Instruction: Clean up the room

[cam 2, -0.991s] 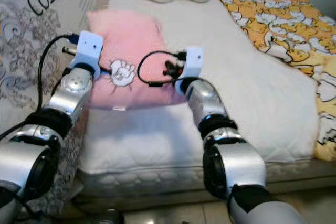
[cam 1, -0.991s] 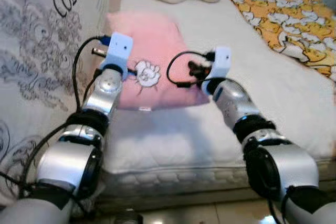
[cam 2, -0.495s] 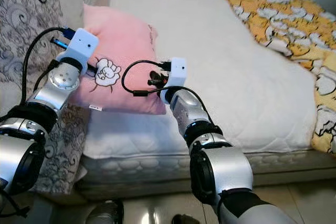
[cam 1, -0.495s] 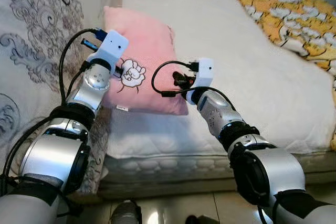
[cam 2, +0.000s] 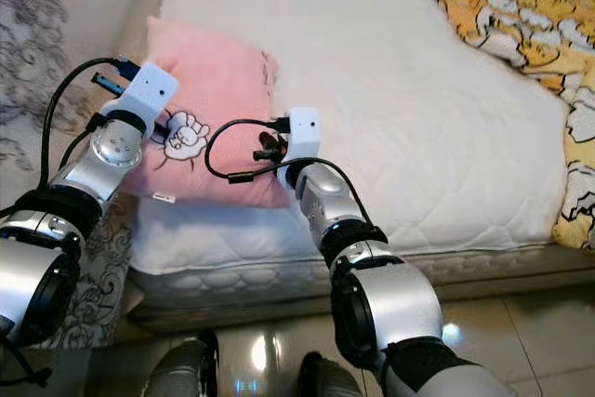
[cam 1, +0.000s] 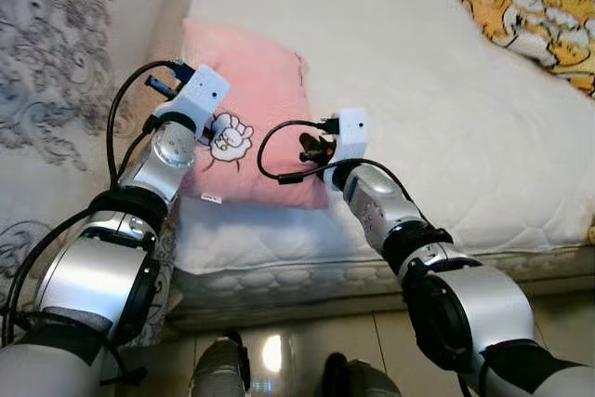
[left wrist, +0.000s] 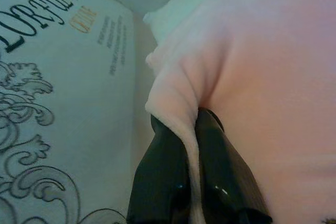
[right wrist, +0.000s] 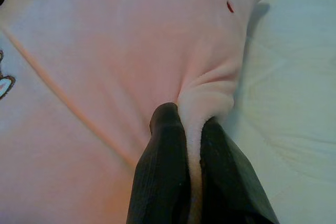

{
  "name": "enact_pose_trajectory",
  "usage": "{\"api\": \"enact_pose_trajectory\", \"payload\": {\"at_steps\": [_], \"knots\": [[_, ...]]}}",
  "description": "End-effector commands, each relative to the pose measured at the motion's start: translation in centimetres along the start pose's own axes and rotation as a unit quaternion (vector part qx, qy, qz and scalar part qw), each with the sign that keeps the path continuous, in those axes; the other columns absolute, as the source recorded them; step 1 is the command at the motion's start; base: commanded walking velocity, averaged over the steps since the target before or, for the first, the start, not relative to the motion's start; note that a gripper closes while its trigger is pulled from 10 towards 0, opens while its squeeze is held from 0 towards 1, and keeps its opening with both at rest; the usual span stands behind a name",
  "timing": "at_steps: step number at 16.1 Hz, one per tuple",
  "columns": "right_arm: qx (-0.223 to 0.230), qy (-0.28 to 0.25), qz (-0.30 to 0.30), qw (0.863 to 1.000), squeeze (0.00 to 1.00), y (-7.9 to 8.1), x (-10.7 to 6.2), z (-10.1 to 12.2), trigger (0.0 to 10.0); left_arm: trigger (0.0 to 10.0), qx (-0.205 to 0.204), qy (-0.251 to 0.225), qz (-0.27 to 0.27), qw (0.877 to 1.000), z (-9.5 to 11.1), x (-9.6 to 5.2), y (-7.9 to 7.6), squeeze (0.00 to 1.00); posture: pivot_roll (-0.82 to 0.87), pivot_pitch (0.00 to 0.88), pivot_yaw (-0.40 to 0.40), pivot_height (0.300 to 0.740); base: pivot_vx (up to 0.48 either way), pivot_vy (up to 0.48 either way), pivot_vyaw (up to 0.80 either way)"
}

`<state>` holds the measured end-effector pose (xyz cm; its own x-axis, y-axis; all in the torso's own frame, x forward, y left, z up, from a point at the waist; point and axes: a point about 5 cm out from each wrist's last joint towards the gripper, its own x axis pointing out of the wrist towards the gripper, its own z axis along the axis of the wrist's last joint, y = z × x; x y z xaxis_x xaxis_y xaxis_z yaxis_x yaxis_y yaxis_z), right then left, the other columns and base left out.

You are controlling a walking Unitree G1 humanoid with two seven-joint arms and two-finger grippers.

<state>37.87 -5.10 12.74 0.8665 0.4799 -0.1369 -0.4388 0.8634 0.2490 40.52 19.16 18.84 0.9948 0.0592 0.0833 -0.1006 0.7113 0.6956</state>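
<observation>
A pink plush pillow [cam 1: 256,90] with a white cartoon print lies at the near left corner of the white mattress [cam 1: 418,90]. My left gripper [left wrist: 190,129] is shut on a fold of the pillow's left edge. My right gripper [right wrist: 190,124] is shut on a fold near its right edge. In the eye views both silver arms reach onto the pillow, the left wrist [cam 1: 191,104] at its left side and the right wrist [cam 1: 346,137] at its right side.
An orange and white patterned blanket [cam 1: 521,6] covers the mattress's far right. A grey patterned cloth [cam 1: 56,72] hangs along the bed's left side. Shiny tiled floor [cam 2: 502,313] lies below the mattress edge, with my feet [cam 1: 223,374] on it.
The camera has tilted down, so the plush toy at the bed's head has left the picture and the floor shows. Both grippers still hold the pillow, now nearer the mattress's front edge.
</observation>
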Motion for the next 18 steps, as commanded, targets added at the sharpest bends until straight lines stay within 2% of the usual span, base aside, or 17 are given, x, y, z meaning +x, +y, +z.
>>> {"api": "enact_pose_trajectory", "payload": {"at_steps": [1, 3, 4, 5, 7, 9, 11, 14, 18], "knots": [[0.008, 0.021, -0.017, 1.000, 0.00, -0.8, -0.6, -1.4, 10.0, 10.0, 0.012, -0.001, 0.055, 0.998, 0.2, 0.4, 2.4, 0.00, 0.18, 0.283, -0.070, 0.740, 0.000, 0.000, 0.00], [0.013, 0.017, -0.005, 1.000, 0.00, -0.1, -0.3, -1.4, 10.0, 10.0, 0.009, -0.001, 0.079, 0.997, 0.3, 0.5, 3.3, 0.00, 0.18, 0.282, -0.071, 0.740, 0.000, 0.000, 0.00], [0.013, 0.017, 0.013, 1.000, 0.00, 0.7, -0.1, -1.4, 10.0, 10.0, -0.015, 0.003, 0.117, 0.993, 0.1, 0.3, 4.3, 0.00, 0.18, 0.278, -0.074, 0.740, 0.000, 0.000, 0.00], [0.012, 0.018, 0.022, 1.000, 0.00, 1.1, 0.0, -1.5, 10.0, 10.0, -0.033, 0.005, 0.136, 0.990, -0.1, 0.1, 4.7, 0.00, 0.18, 0.276, -0.076, 0.740, 0.000, 0.000, 0.00], [0.005, 0.012, 0.031, 0.999, 0.00, 1.3, 0.1, -1.0, 10.0, 10.0, -0.048, 0.001, 0.159, 0.986, -0.5, -0.7, 5.0, 0.00, 0.18, 0.264, -0.084, 0.740, 0.000, 0.000, 0.00], [-0.005, 0.001, 0.044, 0.999, 0.00, 1.6, 0.3, -0.3, 10.0, 10.0, -0.045, -0.008, 0.169, 0.985, -0.6, -1.6, 5.2, 0.00, 0.18, 0.257, -0.090, 0.740, 0.000, 0.000, 0.00], [-0.027, -0.006, 0.073, 0.997, 0.00, 2.2, 0.6, 0.7, 10.0, 10.0, -0.062, 0.013, 0.197, 0.978, -1.8, -3.0, 5.5, 0.00, 0.19, 0.243, -0.109, 0.740, 0.000, 0.000, 0.00], [-0.042, 0.000, 0.074, 0.996, 0.00, 2.1, 0.7, 0.9, 10.0, 10.0, -0.061, 0.040, 0.196, 0.978, -3.1, -4.1, 4.6, 0.00, 0.18, 0.236, -0.127, 0.740, 0.000, 0.000, 0.00], [-0.045, 0.024, 0.069, 0.996, 0.00, 2.4, 0.6, -0.2, 10.0, 10.0, -0.034, 0.055, 0.166, 0.984, -3.6, -4.1, 3.9, 0.00, 0.18, 0.237, -0.133, 0.740, 0.000, 0.000, 0.00]]}}
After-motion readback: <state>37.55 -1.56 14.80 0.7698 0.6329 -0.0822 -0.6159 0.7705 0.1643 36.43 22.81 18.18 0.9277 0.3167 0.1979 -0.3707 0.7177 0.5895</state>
